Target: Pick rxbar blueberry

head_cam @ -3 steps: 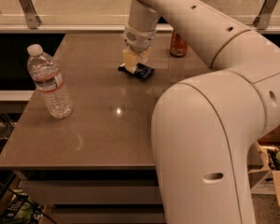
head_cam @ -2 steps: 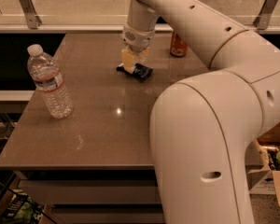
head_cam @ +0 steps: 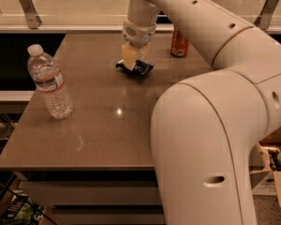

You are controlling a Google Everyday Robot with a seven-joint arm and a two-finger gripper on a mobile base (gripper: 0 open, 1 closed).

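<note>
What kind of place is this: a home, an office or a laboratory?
Probably an office or laboratory test area, not a home. A plain table stands by a glass railing with metal posts. It holds a water bottle, a soda can and the rxbar blueberry, with the gripper at it.

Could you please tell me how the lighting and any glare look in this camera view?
Camera view: warm, dim amber light overall. Camera view: one small bright glare spot on the glossy table, on the near side of the gripper, which is down at the rxbar blueberry towards the far edge. Camera view: the water bottle catches pale highlights, and the space left of the table is in deep shadow.
</note>
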